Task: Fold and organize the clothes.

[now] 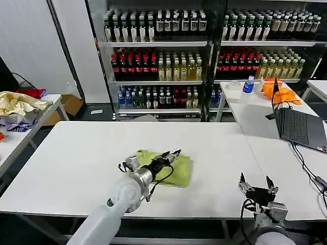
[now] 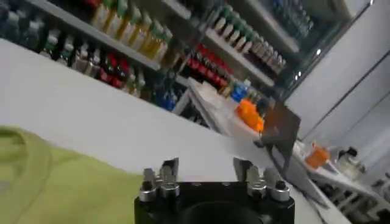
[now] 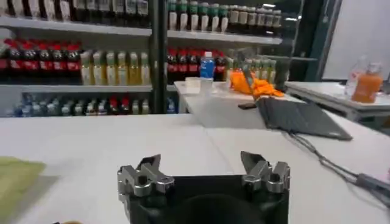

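Note:
A lime yellow-green T-shirt lies folded into a small bundle on the white table, a little left of centre. My left gripper hovers over the bundle's upper edge, open, with nothing between its fingers. In the left wrist view the shirt fills the near corner beside the open left gripper. My right gripper stands open near the table's front edge, well right of the shirt. The right wrist view shows the right gripper over bare table, with the shirt's edge off to one side.
A laptop with a cable lies at the right. An orange cloth and a blue-capped bottle sit on the back right table. Drink shelves stand behind. A side table at the left holds piled cloth.

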`<state>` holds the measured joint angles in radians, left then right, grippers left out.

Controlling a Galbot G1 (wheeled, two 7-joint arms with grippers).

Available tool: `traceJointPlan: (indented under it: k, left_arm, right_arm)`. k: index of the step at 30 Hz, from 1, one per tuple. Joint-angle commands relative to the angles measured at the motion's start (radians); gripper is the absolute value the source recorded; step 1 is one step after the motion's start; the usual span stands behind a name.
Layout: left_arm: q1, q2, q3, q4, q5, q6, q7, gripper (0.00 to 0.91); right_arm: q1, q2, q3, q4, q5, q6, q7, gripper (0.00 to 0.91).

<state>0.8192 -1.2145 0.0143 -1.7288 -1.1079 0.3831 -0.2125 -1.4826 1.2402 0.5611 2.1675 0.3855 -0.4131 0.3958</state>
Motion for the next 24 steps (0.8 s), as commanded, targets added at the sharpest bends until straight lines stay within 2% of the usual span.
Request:
traceJointPlan:
  k: [1, 7, 10, 16, 21, 22, 23, 24]
  left_arm:
    - [0.251, 0.163, -0.215, -0.209, 0.203, -0.113, 0.017, 0.907]
    - [0.369, 0.176, -0.353, -0.255, 0.291, -0.135, 0.0, 0.907]
    - [0.407, 0.177, -0.387, -0.271, 0.305, -0.137, -0.001, 0.907]
    - [0.442, 0.169, -0.415, -0.285, 0.321, -0.14, -0.006, 0.907]
    - [0.451, 0.161, -0.424, -0.294, 0.321, -0.139, -0.008, 0.907]
    - [0.452, 0.161, -0.424, -0.294, 0.322, -0.139, -0.008, 0.907]
    - [0.452, 0.162, -0.424, -0.293, 0.322, -0.139, -0.008, 0.907]
    - [0.451, 0.161, -0.425, -0.293, 0.322, -0.139, -0.008, 0.907]
  right_arm:
    - [0.269, 0.048, -0.227, -0.14, 0.212, -0.037, 0.04, 0.907]
    - [0.464, 0.144, -0.35, -0.332, 0.331, -0.072, 0.101, 0.907]
    - [0.54, 0.185, -0.377, -0.414, 0.379, -0.076, 0.123, 0.907]
    - [0.644, 0.244, -0.395, -0.551, 0.451, -0.077, 0.162, 0.907]
    - [0.681, 0.276, -0.4, -0.603, 0.498, -0.086, 0.177, 0.907]
    - [0.686, 0.279, -0.402, -0.613, 0.503, -0.086, 0.18, 0.836]
    - [0.688, 0.281, -0.404, -0.619, 0.504, -0.086, 0.185, 0.675]
    - [0.692, 0.285, -0.408, -0.633, 0.505, -0.087, 0.196, 0.232]
